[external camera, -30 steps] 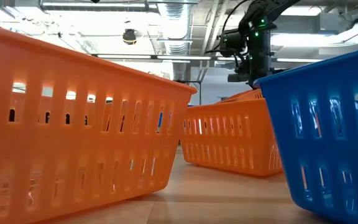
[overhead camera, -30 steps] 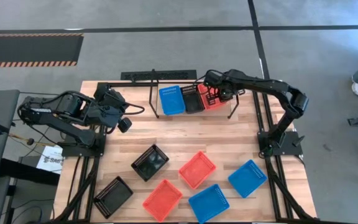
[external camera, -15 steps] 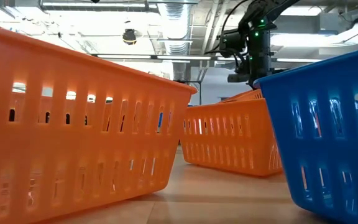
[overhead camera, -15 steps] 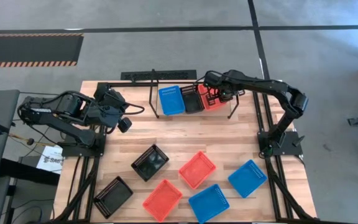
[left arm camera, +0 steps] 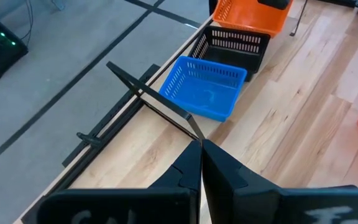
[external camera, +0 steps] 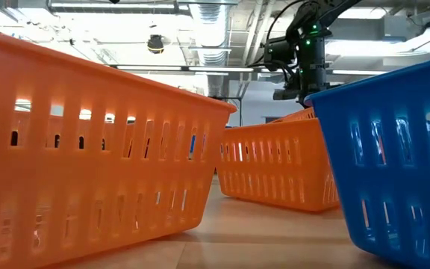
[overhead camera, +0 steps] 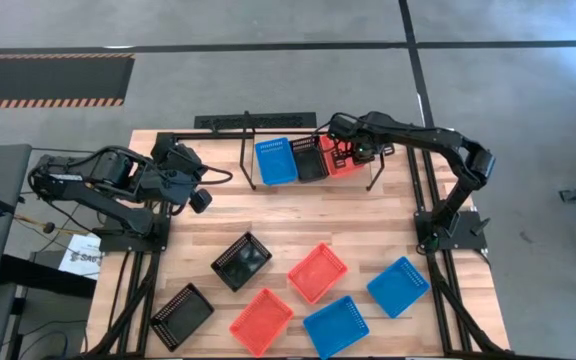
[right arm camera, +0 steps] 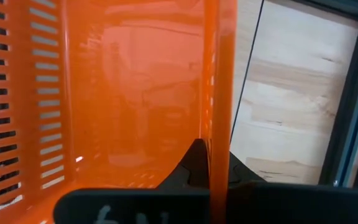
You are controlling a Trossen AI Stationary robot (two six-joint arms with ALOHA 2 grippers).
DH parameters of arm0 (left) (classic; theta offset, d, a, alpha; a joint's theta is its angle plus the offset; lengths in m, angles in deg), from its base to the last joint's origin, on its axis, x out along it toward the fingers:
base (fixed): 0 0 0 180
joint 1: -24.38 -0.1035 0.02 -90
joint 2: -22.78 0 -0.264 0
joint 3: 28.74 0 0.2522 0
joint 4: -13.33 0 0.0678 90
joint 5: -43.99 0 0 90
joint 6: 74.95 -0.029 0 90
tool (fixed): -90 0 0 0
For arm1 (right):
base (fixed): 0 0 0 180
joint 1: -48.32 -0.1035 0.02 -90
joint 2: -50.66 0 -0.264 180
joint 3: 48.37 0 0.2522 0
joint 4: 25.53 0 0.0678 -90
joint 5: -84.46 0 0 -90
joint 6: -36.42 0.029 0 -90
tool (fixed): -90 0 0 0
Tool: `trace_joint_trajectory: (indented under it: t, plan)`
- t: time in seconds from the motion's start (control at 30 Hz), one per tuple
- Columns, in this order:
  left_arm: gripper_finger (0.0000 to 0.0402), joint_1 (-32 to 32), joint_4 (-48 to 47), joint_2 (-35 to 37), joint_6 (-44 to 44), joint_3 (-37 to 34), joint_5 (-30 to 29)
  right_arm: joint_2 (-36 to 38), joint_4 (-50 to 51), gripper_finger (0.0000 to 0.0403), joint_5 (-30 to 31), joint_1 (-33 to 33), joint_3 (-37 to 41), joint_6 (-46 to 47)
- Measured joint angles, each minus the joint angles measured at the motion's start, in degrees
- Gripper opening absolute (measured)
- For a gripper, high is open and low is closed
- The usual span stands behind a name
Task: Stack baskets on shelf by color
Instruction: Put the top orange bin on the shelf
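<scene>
Three baskets sit side by side at the shelf (overhead camera: 249, 160) along the table's far edge: a blue basket (overhead camera: 276, 161), a black basket (overhead camera: 310, 158) and a red-orange basket (overhead camera: 342, 160). My right gripper (overhead camera: 346, 149) is shut on the red-orange one, right beside the black one. My left gripper (overhead camera: 200, 199) hangs shut over the table's left part, holding nothing; its wrist view looks along the shelf at the blue basket (left arm camera: 204, 93). My right gripper has one wall of the red-orange basket (right arm camera: 219, 93) pinched at its rim, one finger (right arm camera: 194, 163) inside the basket and one outside. The fingers come steeply from above. The basket looks tilted at the shelf; whether it rests on the board I cannot tell.
Loose on the table's near half lie two black baskets (overhead camera: 241, 261) (overhead camera: 181, 315), two red-orange ones (overhead camera: 317, 272) (overhead camera: 261, 321) and two blue ones (overhead camera: 335, 326) (overhead camera: 398, 286). Bare planks lie between them and the shelf. The shelf's thin black rods (left arm camera: 148, 99) stand upright.
</scene>
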Motion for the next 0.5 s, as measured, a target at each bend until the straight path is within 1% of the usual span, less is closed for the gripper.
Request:
trace_joint_trajectory:
  t: [0.1,0.33,0.5]
  plan:
    - [0.0000,0.0,0.0,0.0,-1.0,0.0,0.0,0.0,0.0,0.0003,0.0,0.0,0.0,0.0]
    - [0.0000,0.0,0.0,0.0,-1.1,0.0,0.0,0.0,0.0,0.0035,0.0,0.0,0.0,-1.5]
    - [0.0000,0.0,0.0,0.0,-1.1,0.0,0.0,0.0,0.0,0.0050,0.1,0.0,0.0,-1.6]
